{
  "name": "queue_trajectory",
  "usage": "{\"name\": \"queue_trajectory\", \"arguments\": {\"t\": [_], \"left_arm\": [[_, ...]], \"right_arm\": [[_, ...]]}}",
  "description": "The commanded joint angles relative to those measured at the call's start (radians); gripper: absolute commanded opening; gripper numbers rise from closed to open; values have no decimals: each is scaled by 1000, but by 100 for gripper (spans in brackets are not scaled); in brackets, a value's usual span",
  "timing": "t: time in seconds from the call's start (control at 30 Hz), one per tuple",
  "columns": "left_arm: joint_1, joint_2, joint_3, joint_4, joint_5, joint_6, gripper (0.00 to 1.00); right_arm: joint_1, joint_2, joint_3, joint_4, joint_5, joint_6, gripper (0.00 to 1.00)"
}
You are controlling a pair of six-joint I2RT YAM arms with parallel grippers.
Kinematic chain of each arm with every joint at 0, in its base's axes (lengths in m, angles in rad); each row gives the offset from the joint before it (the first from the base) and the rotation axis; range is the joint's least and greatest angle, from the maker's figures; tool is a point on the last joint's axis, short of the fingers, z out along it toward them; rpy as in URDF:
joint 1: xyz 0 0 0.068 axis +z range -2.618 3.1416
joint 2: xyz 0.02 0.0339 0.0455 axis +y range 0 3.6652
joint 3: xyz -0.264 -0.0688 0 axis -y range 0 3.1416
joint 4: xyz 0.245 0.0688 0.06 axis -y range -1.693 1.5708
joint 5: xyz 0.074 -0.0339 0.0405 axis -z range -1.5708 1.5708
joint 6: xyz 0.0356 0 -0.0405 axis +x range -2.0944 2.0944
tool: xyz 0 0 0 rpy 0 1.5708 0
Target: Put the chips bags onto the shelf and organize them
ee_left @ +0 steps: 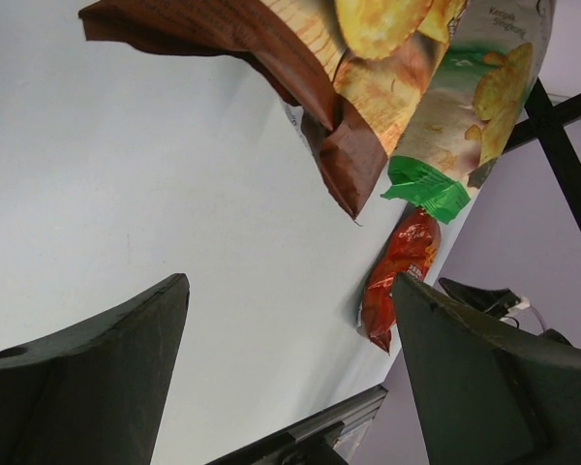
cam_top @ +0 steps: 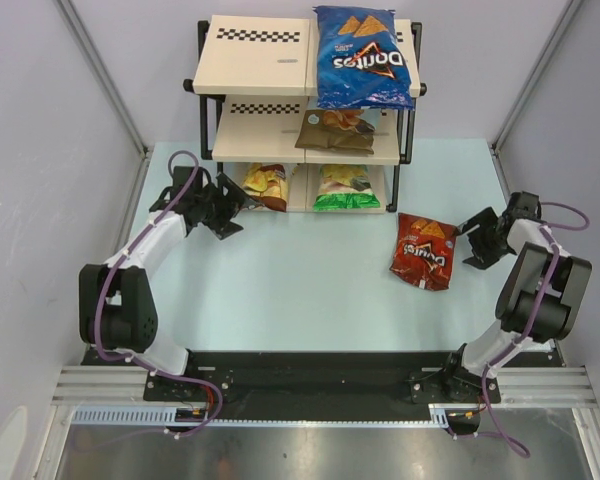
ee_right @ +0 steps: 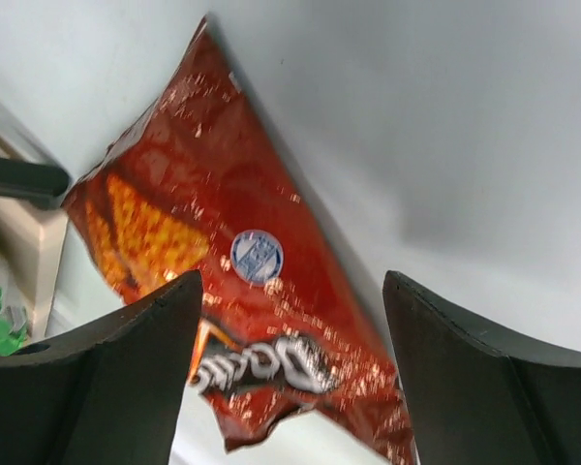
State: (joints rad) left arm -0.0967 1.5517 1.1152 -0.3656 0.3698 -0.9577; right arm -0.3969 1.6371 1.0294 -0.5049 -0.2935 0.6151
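The shelf (cam_top: 250, 62) stands at the back of the table. The large blue Doritos bag (cam_top: 364, 55) lies on its top tier at the right. The olive-brown bag (cam_top: 335, 130) is on the middle tier. The small dark brown-red Chuba (cam_top: 266, 184) and the green-white Chuba (cam_top: 346, 187) sit on the bottom tier. The red Doritos bag (cam_top: 425, 250) lies flat on the table. My left gripper (cam_top: 230, 207) is open and empty just left of the brown-red Chuba (ee_left: 300, 58). My right gripper (cam_top: 477, 241) is open, just right of the red Doritos (ee_right: 223, 281).
The left halves of the top and middle tiers are bare boards. The shelf's black frame (ee_left: 562, 145) shows behind the green-white bag (ee_left: 465, 107). Grey enclosure walls (cam_top: 50, 130) stand on both sides. The table's front edge carries a metal rail (cam_top: 320, 385).
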Motion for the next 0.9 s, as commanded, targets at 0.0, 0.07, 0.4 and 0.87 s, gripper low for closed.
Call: {"name": "queue_trajectory", "arguments": {"t": [0.0, 0.07, 0.4, 0.87], "left_arm": [[5, -59, -21, -2, -9, 39, 90], [5, -65, -23, -9, -14, 43, 90], [5, -74, -25, -27, -28, 66, 90], [-24, -65, -58, -7, 40, 53, 90]], "right_arm": [[4, 82, 29, 101, -13, -52, 81], [10, 107, 28, 94, -25, -80, 81], [50, 219, 28, 143, -251, -84, 77], [133, 109, 9, 34, -286, -43, 9]]}}
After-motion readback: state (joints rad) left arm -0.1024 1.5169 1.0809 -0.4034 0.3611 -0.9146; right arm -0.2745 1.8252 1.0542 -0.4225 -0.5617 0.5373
